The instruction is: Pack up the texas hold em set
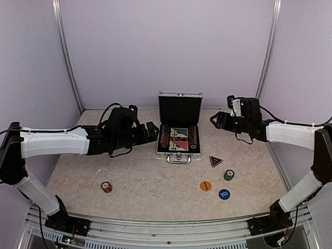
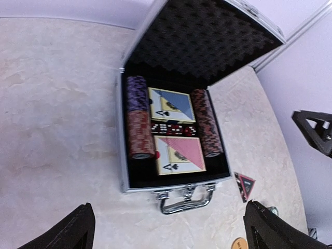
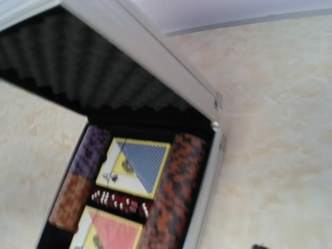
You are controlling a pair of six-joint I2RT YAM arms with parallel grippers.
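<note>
The silver briefcase (image 1: 179, 151) of the texas hold em set lies open at the table's middle, its black foam lid (image 1: 180, 109) standing upright. Inside are two card decks (image 2: 172, 106), a row of dice (image 2: 173, 128) and chip rows (image 2: 138, 119) down both sides. Loose on the table to the right lie a dark triangular marker (image 1: 216, 161), a green chip stack (image 1: 229, 175), an orange disc (image 1: 206, 185) and a blue disc (image 1: 224, 194). My left gripper (image 1: 153, 132) hovers open just left of the case, holding nothing. My right gripper (image 1: 216, 121) hangs open right of the lid.
A red chip (image 1: 107, 187) and a clear ring (image 1: 102, 174) lie near the front left. The case handle (image 2: 185, 199) points toward the front edge of the table. Purple walls with metal posts (image 1: 67, 57) close in the back and sides.
</note>
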